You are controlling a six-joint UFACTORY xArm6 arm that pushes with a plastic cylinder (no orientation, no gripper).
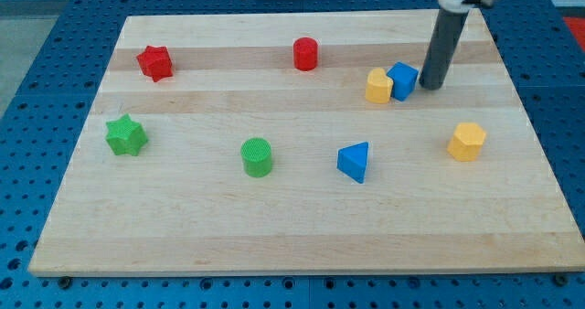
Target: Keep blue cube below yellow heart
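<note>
The blue cube sits on the wooden board at the upper right. The yellow heart is right beside it on its left, touching it, at about the same height in the view. My tip is just to the right of the blue cube, close to or touching its right side. The rod rises from there to the view's top.
A red star lies at the upper left and a red cylinder at the top middle. A green star, green cylinder, blue triangle and yellow hexagon lie across the middle.
</note>
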